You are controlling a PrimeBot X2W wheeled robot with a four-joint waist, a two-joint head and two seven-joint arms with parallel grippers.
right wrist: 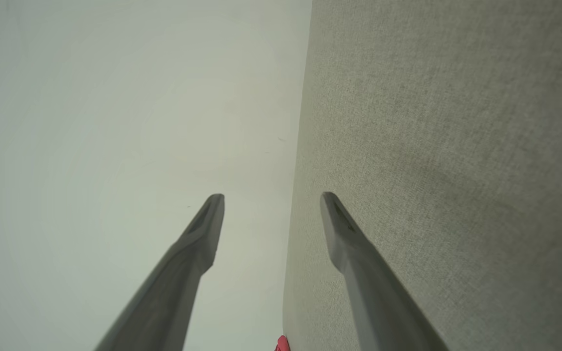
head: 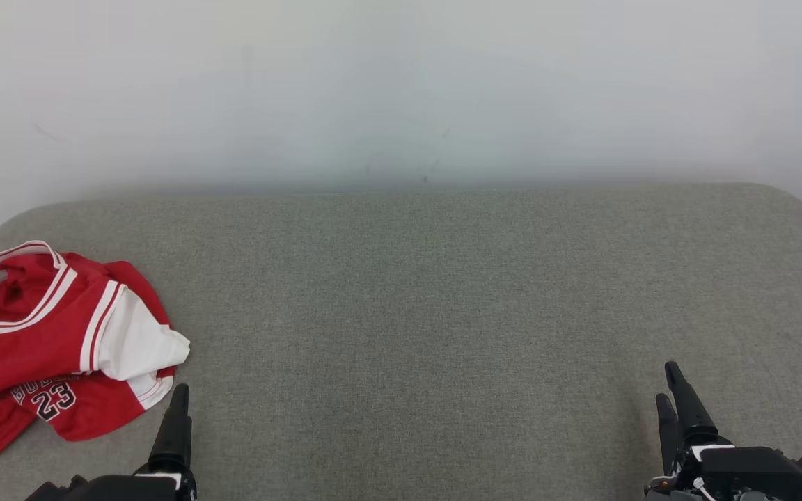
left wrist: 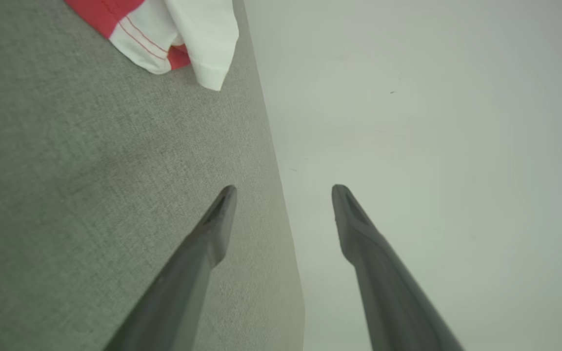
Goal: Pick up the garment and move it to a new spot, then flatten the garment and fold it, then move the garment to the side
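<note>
Head view: finds garment (head: 46, 341) crumpled at left edge of grey cushion (head: 429, 313), just up-left of left gripper (head: 178, 400), fingers spread, empty; puts right gripper (head: 667, 381), likewise spread, well apart, left arm nearer.

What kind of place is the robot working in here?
Probably an indoor room, perhaps a home or a test set-up. A grey fabric-covered surface, like a bed or padded bench, stands against a plain white wall, and a crumpled red jersey lies on its left end.
</note>
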